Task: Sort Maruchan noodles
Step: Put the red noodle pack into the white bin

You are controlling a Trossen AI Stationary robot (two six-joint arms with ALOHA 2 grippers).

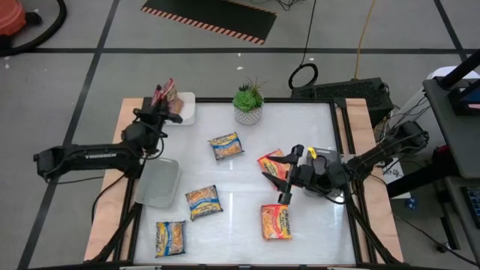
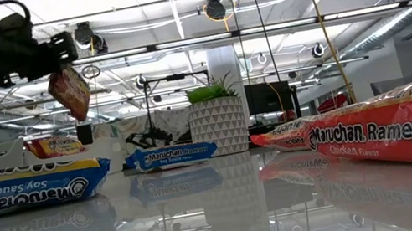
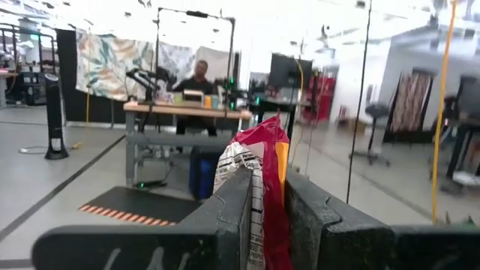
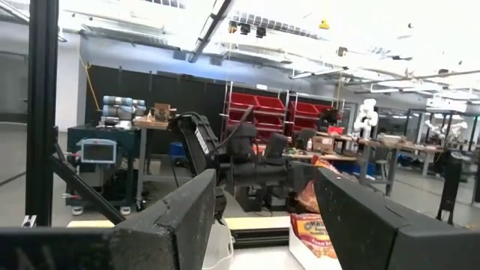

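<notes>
Red noodle packet (image 3: 271, 161) pinched in left gripper (image 3: 271, 196) jaws above white tray (image 1: 182, 109); right gripper (image 1: 289, 174), jaws spread, hovers over surface (image 1: 247, 180) near orange packets (image 1: 275, 221).

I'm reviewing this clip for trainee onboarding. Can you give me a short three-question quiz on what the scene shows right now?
1. True or false: the left gripper is shut on a dark red packet.
2. How many blue-and-yellow packets lie on the table in the high view? A) two B) three C) five
3. Fill in: the right gripper is ____ and holds nothing.

Key: 1 true; it holds the packet above the white tray. 2 B. 3 open, over the upper orange packet.
</notes>
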